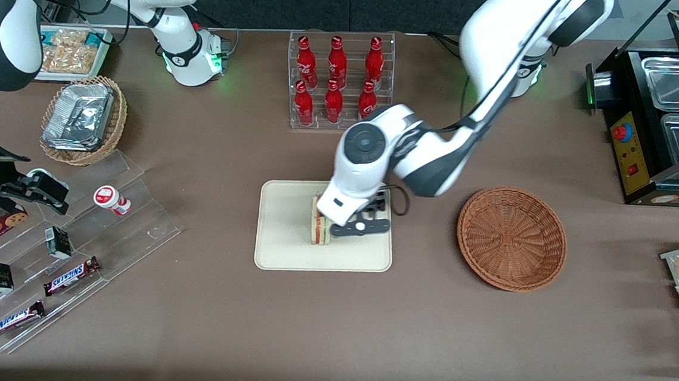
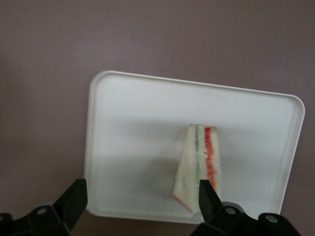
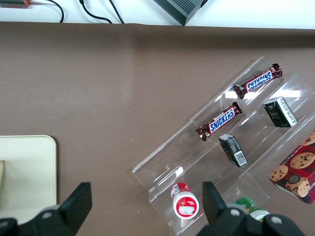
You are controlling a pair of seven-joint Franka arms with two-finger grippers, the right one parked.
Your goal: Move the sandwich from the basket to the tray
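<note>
We see the sandwich (image 1: 320,230) standing on its edge on the tray (image 1: 290,211), near the tray's middle, with its red and green filling layers showing in the wrist view (image 2: 199,164). The gripper (image 2: 140,201) is high above it with its fingers (image 2: 73,200) spread wide and released, holding nothing. The basket (image 1: 512,237) lies empty on the brown table (image 1: 329,333) at about three o'clock from the tray, toward the working arm's end, while the rack of red bottles (image 1: 338,80) stands at twelve o'clock
</note>
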